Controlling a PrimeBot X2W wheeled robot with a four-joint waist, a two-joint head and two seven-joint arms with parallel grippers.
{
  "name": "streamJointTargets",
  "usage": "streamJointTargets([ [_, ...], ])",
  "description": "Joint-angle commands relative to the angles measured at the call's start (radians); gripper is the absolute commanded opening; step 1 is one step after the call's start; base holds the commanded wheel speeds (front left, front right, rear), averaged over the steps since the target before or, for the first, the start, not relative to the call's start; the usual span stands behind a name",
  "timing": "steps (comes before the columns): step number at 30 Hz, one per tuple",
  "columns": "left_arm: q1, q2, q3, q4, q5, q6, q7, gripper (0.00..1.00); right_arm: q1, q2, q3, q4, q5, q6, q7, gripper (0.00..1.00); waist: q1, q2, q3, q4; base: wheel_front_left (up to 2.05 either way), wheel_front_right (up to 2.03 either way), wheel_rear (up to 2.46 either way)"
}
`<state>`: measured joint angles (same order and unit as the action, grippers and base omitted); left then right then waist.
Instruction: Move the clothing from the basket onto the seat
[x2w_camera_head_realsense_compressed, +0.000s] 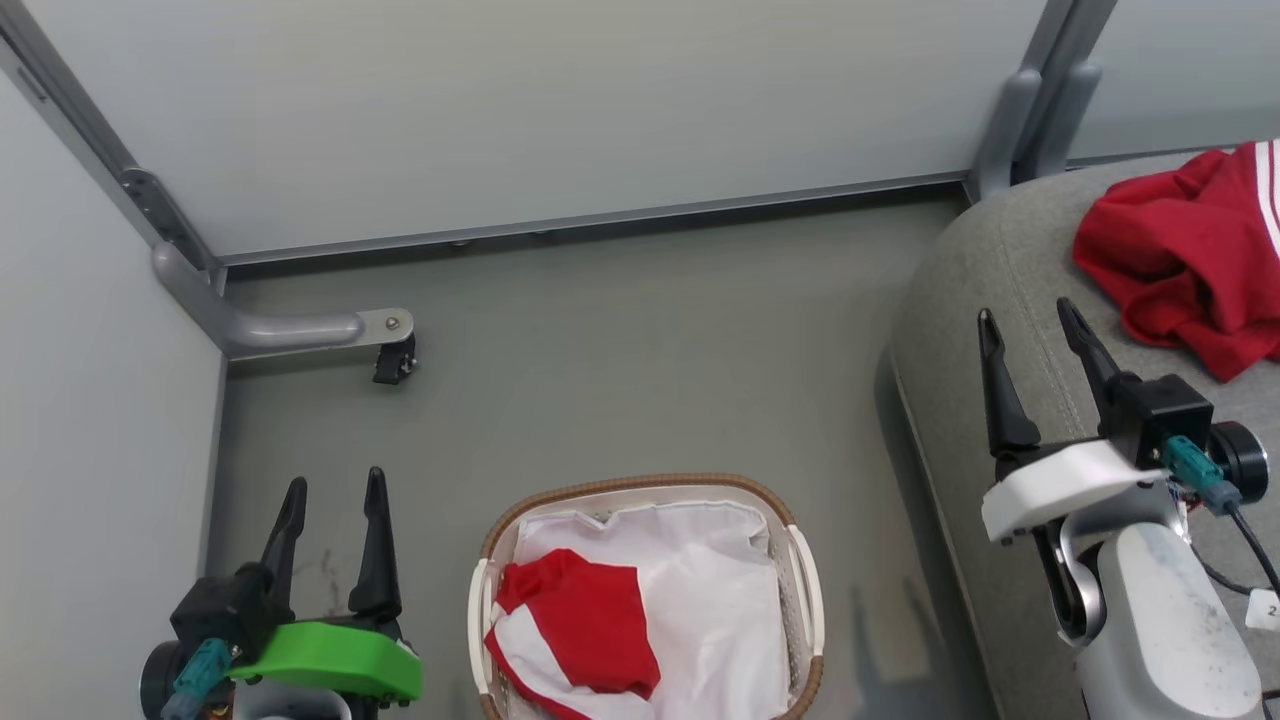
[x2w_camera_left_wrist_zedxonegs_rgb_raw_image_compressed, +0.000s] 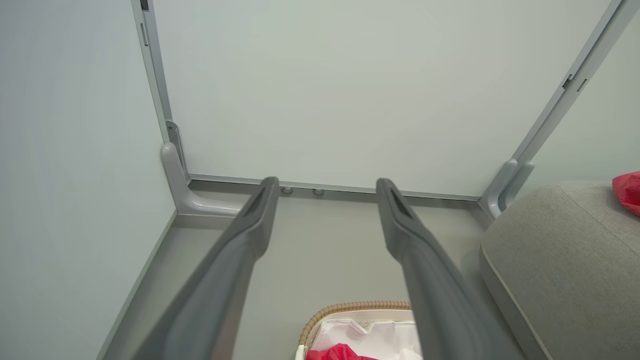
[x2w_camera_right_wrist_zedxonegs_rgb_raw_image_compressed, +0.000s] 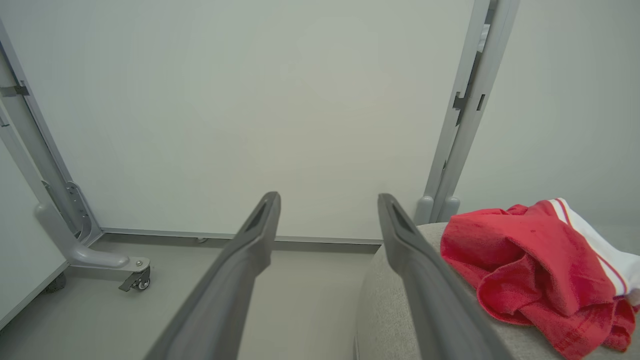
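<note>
A red and white piece of clothing (x2w_camera_head_realsense_compressed: 580, 630) lies in the left half of the white basket (x2w_camera_head_realsense_compressed: 805, 590), on its white liner; in the left wrist view the basket's woven rim (x2w_camera_left_wrist_zedxonegs_rgb_raw_image_compressed: 350, 306) shows at the bottom. A second red garment (x2w_camera_head_realsense_compressed: 1180, 255) with white stripes lies crumpled on the grey seat (x2w_camera_head_realsense_compressed: 960, 300), also seen in the right wrist view as the red garment (x2w_camera_right_wrist_zedxonegs_rgb_raw_image_compressed: 530, 260) on the seat (x2w_camera_right_wrist_zedxonegs_rgb_raw_image_compressed: 390, 310). My left gripper (x2w_camera_head_realsense_compressed: 334, 482) hangs open and empty left of the basket. My right gripper (x2w_camera_head_realsense_compressed: 1028, 312) stands open and empty over the seat's left edge, just left of the garment.
Pale partition panels close off the back and left, on grey frame posts (x2w_camera_head_realsense_compressed: 1040, 100). A grey foot with a black caster (x2w_camera_head_realsense_compressed: 395, 360) sticks out onto the grey floor (x2w_camera_head_realsense_compressed: 640, 360) at the left rear. Floor lies between basket and seat.
</note>
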<state>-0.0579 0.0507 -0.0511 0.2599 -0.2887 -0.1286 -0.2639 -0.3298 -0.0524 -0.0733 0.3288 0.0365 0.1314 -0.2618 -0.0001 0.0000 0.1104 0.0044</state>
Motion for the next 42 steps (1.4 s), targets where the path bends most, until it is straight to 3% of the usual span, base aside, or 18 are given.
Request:
streamJointTargets([
  [1,0.024,0.0,0.008,0.001,-0.004,0.003,-0.001,1.0,0.033,-0.003,-0.004,-0.014,0.017,-0.001,-0.005,1.0,0.0001,0.0,-0.032,0.033,0.0,0.0,0.0],
  [9,0.069,0.0,0.009,0.009,-0.019,0.002,-0.001,1.0,0.17,0.0,0.03,-0.068,0.151,-0.001,-0.005,1.0,0.0001,0.0,-0.06,0.046,0.0,0.0,0.0],
  [42,0.075,0.0,-0.019,0.003,-0.015,0.002,-0.001,1.0,0.224,0.0,0.051,-0.063,0.159,-0.001,-0.005,1.0,0.0001,0.0,-0.061,0.035,0.0,0.0,0.0],
])
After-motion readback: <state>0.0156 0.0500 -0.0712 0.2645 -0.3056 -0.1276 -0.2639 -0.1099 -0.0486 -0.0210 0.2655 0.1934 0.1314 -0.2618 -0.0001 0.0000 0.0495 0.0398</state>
